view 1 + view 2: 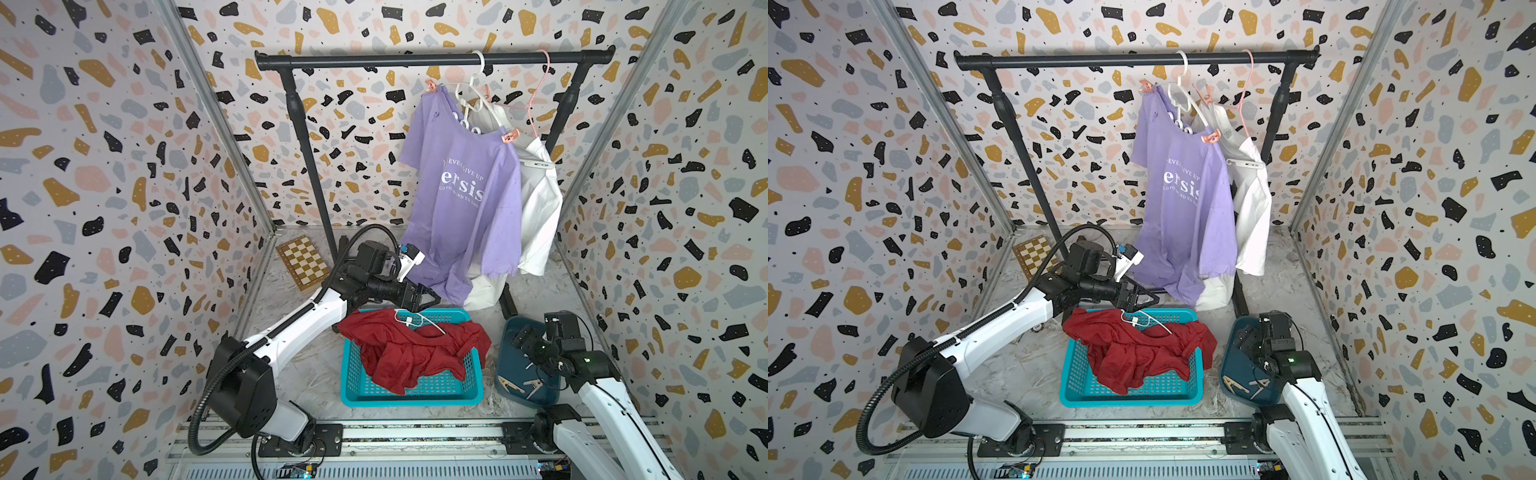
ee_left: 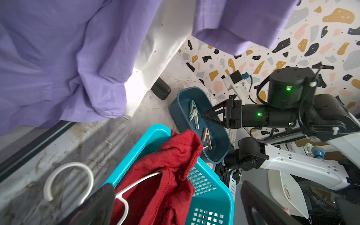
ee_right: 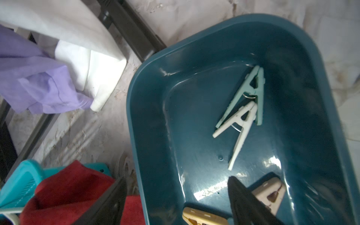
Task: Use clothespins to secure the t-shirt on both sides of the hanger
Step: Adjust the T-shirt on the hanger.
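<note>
A red t-shirt [image 1: 411, 349] lies crumpled in the teal basket [image 1: 411, 401], with a white hanger [image 2: 68, 179] on it. My left gripper [image 1: 424, 299] hovers open over the basket's far edge, and the hanger's neck runs beside one finger [image 2: 93, 206]. Loose clothespins lie in the dark blue tray [image 3: 148, 120]: mint green [image 3: 251, 91], white [image 3: 239, 128], yellow [image 3: 204, 217] and beige [image 3: 270, 194]. My right gripper [image 3: 178, 204] hangs low over the tray, jaws apart and holding nothing; the yellow peg lies between the fingers. Pink pegs [image 1: 511, 136] clip a purple t-shirt [image 1: 465, 195] to its hanger.
A black rack bar [image 1: 374, 60] carries the purple shirt and a white shirt [image 1: 540, 208] on a pink hanger. The rack's foot [image 1: 509, 301] stands just behind the tray. A folded chessboard [image 1: 303, 262] lies at the back left. Patterned walls close in on three sides.
</note>
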`<state>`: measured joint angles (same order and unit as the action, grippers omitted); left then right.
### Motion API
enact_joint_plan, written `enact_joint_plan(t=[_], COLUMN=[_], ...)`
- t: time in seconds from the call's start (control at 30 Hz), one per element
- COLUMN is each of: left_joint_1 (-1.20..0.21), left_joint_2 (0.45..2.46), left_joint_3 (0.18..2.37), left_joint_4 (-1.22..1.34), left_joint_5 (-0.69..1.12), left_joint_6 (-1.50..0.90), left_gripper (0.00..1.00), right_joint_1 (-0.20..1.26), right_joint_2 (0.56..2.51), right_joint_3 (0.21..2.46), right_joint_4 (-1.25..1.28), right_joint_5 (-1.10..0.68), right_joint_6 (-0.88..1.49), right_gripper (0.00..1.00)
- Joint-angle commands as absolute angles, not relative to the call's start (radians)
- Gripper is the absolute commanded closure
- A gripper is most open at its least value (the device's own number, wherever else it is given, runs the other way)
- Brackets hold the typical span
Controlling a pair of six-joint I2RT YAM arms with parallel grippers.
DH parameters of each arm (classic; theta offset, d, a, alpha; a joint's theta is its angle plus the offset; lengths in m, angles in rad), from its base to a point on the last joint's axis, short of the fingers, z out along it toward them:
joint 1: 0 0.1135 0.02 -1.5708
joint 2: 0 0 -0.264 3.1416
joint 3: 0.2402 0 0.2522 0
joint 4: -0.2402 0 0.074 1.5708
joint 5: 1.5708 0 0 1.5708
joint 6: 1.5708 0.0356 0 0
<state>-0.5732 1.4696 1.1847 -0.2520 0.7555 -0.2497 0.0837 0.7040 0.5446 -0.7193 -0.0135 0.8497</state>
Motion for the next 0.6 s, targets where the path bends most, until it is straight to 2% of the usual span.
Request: enact_joint_plan(t=[0.0, 0.1, 0.4, 0.57], left_joint_1=[-0.578, -0.579, -0.584, -0.587], left_joint_2=[1.443, 1.426, 1.430, 1.436], left_joint_3=[1.170, 1.155, 1.138, 1.135], left_joint_4=[-0.216, -0.216, -0.209, -0.198], left_joint_5=[0.780, 0.781, 0.768, 0.777], left_joint_6=[-0.244, -0.242, -0.231, -0.236], left_gripper=[0.01, 0.01, 0.01, 0.01], right_joint_1=[0.037, 0.002, -0.011, -0.012], right_joint_2=[0.720, 0.747, 0.778, 0.783], right_joint_3=[0.524, 0.499, 0.434, 0.411], right_joint_4=[-0.708, -0.688, -0.646, -0.630], right_joint_5=[-0.024, -0.027, 0.013, 0.023], right_joint_6=[0.861, 0.854, 0.868, 0.884], right_gripper=[0.24, 0.25, 0.39, 0.56])
